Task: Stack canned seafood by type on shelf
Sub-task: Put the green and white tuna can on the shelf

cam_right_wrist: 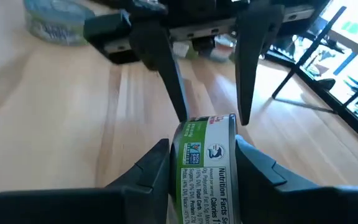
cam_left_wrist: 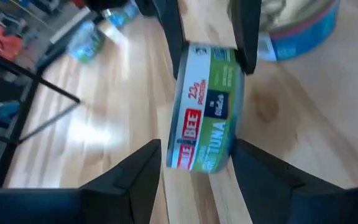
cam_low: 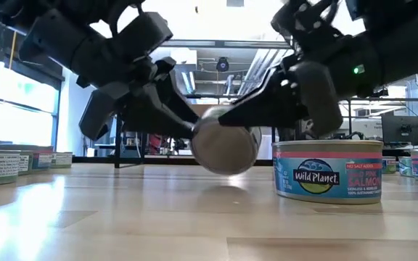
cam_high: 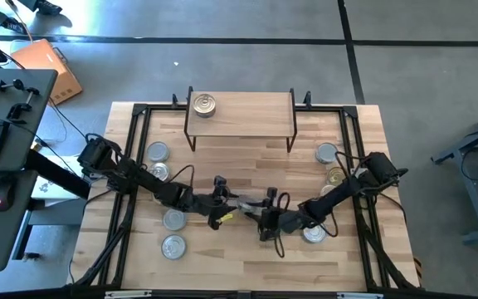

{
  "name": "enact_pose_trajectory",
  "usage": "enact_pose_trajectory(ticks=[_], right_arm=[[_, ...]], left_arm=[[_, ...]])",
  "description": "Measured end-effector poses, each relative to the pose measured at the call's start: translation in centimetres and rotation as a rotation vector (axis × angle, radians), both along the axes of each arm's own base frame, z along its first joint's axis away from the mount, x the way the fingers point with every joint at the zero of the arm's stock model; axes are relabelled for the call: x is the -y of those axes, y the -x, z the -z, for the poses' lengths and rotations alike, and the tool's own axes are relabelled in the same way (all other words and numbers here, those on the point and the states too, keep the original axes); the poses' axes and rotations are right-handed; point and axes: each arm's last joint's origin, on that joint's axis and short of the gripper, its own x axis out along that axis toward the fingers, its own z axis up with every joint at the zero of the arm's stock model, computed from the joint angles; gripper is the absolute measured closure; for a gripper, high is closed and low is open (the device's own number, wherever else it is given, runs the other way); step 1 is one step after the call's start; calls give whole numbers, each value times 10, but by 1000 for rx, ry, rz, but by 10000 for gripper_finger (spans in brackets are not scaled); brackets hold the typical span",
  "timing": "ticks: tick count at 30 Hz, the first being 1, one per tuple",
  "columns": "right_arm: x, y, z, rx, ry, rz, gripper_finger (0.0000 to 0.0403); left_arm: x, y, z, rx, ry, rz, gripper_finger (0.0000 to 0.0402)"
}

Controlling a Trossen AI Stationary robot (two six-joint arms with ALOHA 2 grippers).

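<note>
Both arms meet over the middle of the worktop (cam_high: 247, 158), nearer its front edge than the shelf (cam_high: 241, 106), and between them hangs a green-labelled tuna tin (cam_left_wrist: 207, 118), turned on its edge and lifted clear of the wood. The right hand (cam_right_wrist: 202, 168) has its two dark fingers pressed against the tin's flat faces, clamped narrow on it. The left hand (cam_left_wrist: 194, 171) faces it from the other side, its fingers standing a little wider than the tin with a sliver of wood showing on each side, so it seems to straddle the tin rather than grip it. From table height the tin shows as a dull silvery round (cam_low: 226, 140) between the two hands, and just beside it a blue salmon tin (cam_low: 328, 171) stands upright on the worktop. One gold-lidded tin (cam_high: 204, 105) sits on the shelf top near its left end. More tins lie loose: four on the left side of the worktop (cam_high: 158, 153), and others on the right, one of them (cam_high: 326, 153) close to the shelf's right legs.
</note>
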Motion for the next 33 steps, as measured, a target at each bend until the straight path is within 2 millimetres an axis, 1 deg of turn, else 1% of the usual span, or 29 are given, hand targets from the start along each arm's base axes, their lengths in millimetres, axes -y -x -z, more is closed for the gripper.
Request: enact_pose_trajectory(ticks=[6, 13, 16, 19, 24, 25, 26, 28, 31, 33], right_arm=[[1, 0, -1, 9, 17, -21, 288], [1, -1, -3, 24, 28, -30, 288], [1, -1, -3, 25, 23, -39, 288], [1, -2, -3, 24, 6, -52, 288], [2, -3, -3, 30, -29, -45, 288], [2, -2, -3, 29, -25, -44, 281], [2, -2, -4, 28, -13, -42, 263], [0, 0, -11, 50, -2, -16, 214], [-6, 9, -32, 123, 22, 114, 157], [-12, 18, -44, 139, 49, 189, 140]], left_arm=[[0, -3, -1, 56, 61, 40, 212], [-2, -5, 4, 61, 44, 42, 215], [-2, -5, 4, 56, 37, 49, 236], [-2, -5, 5, 44, 17, 70, 271], [4, -4, 4, 34, 3, 93, 276], [6, -5, 3, 23, -4, 90, 276], [8, -6, 0, 9, -16, 83, 276], [12, -7, -7, -36, -63, 51, 276], [15, -8, -19, -151, -149, -14, 276], [15, -9, -35, -204, -203, -69, 276]])
